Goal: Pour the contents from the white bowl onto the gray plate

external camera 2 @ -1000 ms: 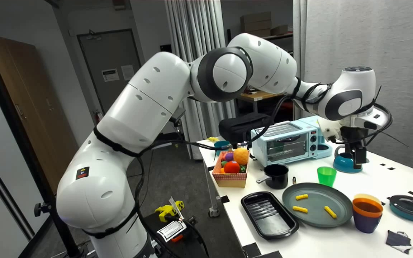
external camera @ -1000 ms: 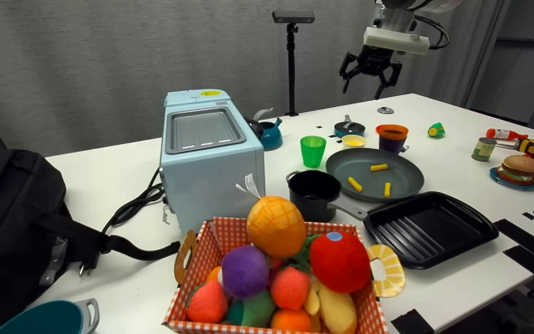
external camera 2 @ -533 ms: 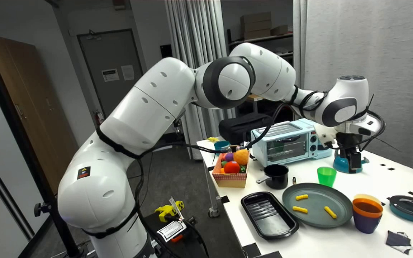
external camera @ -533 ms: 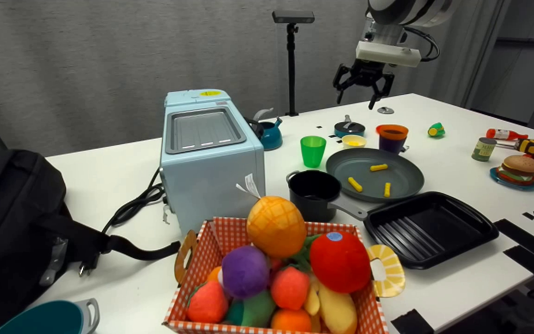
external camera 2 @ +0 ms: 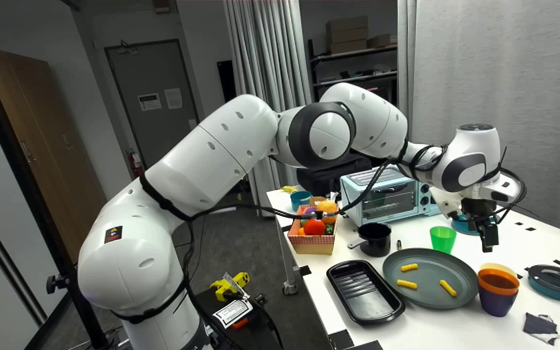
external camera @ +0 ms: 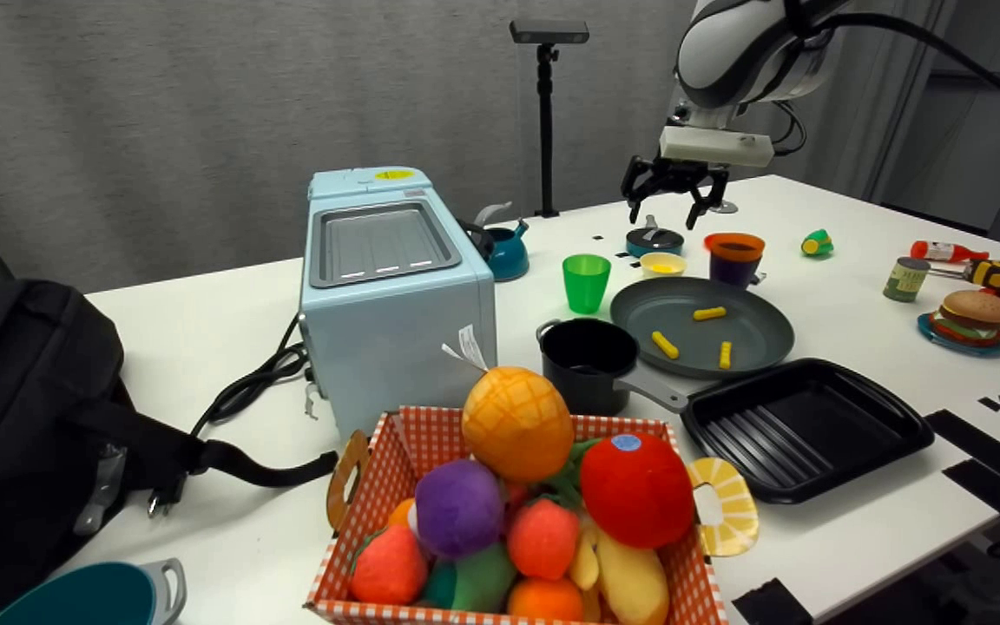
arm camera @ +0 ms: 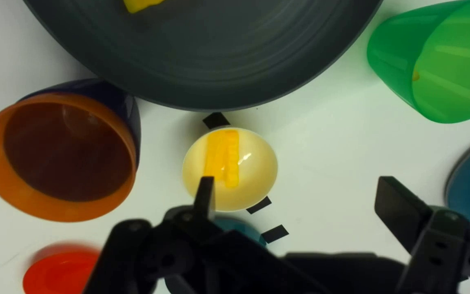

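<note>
The white bowl stands on the table and looks pale cream. It holds several yellow stick-like pieces. It also shows in both exterior views, partly hidden behind the orange and purple cups in one. The gray plate lies beside it, with three yellow sticks on it. My gripper is open and empty above the table. In the wrist view one fingertip overlaps the bowl and the other is well to its right. In an exterior view the gripper hangs above and behind the bowl.
Stacked orange and purple cups and a green cup flank the bowl. A teal lidded pan is behind it. A black pot, a black grill pan, a toaster oven and a fruit basket also stand there.
My gripper has moved down toward the table and, in an exterior view, slightly left, staying open. The bowl, the plate and the yellow sticks have not moved.
</note>
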`<state>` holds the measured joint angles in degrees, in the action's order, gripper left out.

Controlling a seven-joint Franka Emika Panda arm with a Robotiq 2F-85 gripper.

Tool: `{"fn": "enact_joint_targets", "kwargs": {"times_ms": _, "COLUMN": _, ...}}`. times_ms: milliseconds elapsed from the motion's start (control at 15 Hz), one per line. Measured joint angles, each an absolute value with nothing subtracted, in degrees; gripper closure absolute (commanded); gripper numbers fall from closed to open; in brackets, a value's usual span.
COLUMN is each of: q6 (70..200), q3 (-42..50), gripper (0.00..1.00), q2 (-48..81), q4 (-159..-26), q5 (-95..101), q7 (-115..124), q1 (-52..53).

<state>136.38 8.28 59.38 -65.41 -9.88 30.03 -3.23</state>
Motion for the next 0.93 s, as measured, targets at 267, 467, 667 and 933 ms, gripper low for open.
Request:
{"fn": "enact_joint_targets", "kwargs": {"times_ms": 267, "q6": 137.95, "q3": 8.23, "gripper": 0.0, "q2": 63.04, "q4": -62.79, "q5": -9.21, "q7": 29.82, "q1": -3.17}}
{"fn": "enact_joint_targets", "kwargs": {"times_ms": 467, "q6": 138.5, "q3": 8.15, "gripper": 0.0, "q2": 65.48, "q4": -60.25, "q5": -8.98, "q7": 29.63, "q1": -3.03}}
{"fn": "enact_joint_targets", "kwargs": {"times_ms": 667, "q6": 139.24, "q3": 8.03, "gripper": 0.0, "q2": 67.69, "q4": -57.61, "q5": -8.96, "q7": 29.51, "q1": -2.83}}
{"fn": "enact_joint_targets", "kwargs": {"times_ms": 933, "q6": 141.94, "q3": 8.02, "gripper": 0.0, "q2": 71.02, "q4": -53.76, "q5": -8.73, "q7": 29.49, "q1": -2.47}}
